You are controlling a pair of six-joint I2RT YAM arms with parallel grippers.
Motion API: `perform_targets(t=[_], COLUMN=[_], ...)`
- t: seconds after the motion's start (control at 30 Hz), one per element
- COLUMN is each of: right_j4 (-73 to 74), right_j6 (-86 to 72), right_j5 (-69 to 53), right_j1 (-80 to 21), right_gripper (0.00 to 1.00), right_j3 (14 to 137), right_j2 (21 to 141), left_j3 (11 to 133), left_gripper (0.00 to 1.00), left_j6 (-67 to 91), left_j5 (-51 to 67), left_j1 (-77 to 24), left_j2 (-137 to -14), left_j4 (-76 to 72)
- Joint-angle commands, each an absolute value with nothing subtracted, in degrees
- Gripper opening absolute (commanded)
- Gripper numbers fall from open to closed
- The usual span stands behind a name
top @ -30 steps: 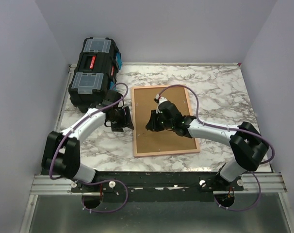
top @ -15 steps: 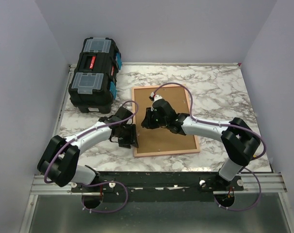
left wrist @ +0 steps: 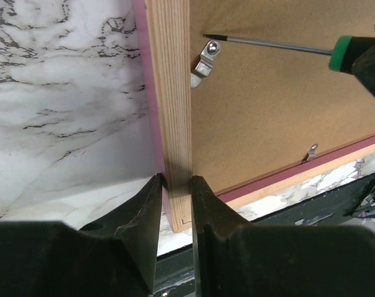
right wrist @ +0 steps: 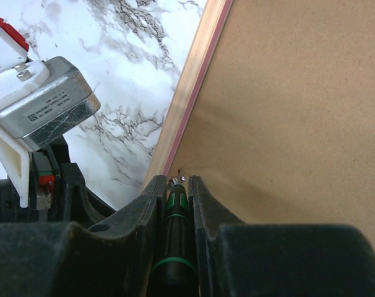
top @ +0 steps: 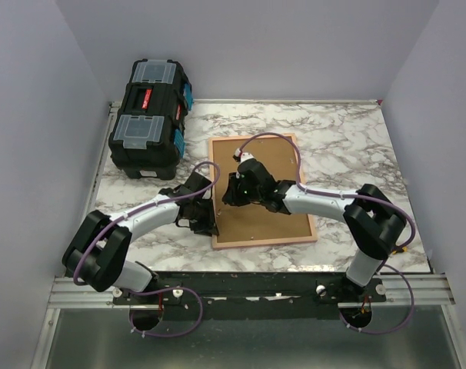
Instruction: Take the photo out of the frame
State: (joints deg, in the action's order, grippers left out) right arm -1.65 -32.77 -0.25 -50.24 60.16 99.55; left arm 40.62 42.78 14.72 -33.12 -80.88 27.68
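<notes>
Cork-backed frame [top: 281,164] lies face-down at table [top: 348,138] centre. Left hand [left wrist: 175,183], reaching in from 7 o'clock, pinches frame's 9 o'clock rail near its corner. Right hand [right wrist: 177,185] clamps screwdriver [right wrist: 174,207], its tip at clip [left wrist: 206,59] on that rail.

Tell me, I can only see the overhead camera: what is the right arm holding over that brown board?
Observer: A screwdriver with a green collar. It is clamped between the fingers of the right gripper.
Operator: And the left arm, is it touching anything?
Observer: Yes. The left gripper pinches the wooden edge of the frame close to a near corner, one finger on each side.
</notes>
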Motion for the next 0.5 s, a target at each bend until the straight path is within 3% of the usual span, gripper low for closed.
perform_targets(t=[0.0,0.47], right_j4=[-2.45,2.61], right_j6=[-30.91,-30.35], right_j5=[1.14,6.40], right_j1=[-51.54,-54.74], right_gripper=[0.01,0.00], right_j3=[62.05,62.55], right_j2=[100.55,100.92], left_j3=[38.86,38.16], left_gripper=[0.22,0.09], left_j6=[43.63,43.99], left_j5=[12.67,11.34], left_j1=[-33.33,-33.38], left_j2=[-81.60,-80.81], left_j4=[25.99,26.62])
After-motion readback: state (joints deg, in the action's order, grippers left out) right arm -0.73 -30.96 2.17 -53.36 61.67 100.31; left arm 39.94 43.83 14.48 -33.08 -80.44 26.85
